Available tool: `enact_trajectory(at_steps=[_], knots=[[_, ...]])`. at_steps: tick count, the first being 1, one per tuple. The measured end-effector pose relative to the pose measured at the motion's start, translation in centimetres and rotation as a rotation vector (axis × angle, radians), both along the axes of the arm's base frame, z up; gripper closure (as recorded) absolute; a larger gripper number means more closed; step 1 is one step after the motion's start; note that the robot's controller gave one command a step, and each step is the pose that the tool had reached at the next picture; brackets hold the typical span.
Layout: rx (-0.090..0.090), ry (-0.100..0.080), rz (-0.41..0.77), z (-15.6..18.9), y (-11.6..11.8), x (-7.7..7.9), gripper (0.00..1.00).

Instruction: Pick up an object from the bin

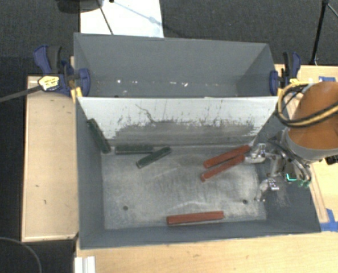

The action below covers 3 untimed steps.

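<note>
My gripper (260, 175) hangs at the bin's right side, close to the right wall, with its fingers apart and nothing between them. One fingertip (253, 156) is right by the right end of a red-brown stick (229, 156) that lies slanted on the floor. A second red-brown stick (219, 170) lies just below the first, almost parallel to it. The other fingertip (263, 195) is over bare floor nearer the front.
A third red-brown bar (195, 217) lies flat along the front wall. Three dark green sticks sit at the back left: one (98, 136) leaning in the corner, one (132, 150) flat, one (153, 157) slanted. The arm's orange cover hangs over the right rim.
</note>
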State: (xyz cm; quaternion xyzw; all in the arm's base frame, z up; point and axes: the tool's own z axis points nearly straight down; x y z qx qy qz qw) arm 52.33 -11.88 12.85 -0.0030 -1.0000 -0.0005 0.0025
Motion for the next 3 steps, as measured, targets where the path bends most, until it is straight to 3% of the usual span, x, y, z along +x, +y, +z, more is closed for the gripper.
enact_trajectory(at_steps=[1, 2, 3], knots=[[-0.002, -0.008, 0.004, 0.4, 0.0, 0.2, 0.00], [-0.001, -0.010, 0.005, -1.0, 4.8, 4.9, 0.00], [-0.002, -0.021, 0.060, -5.2, 5.7, 5.9, 1.00]])
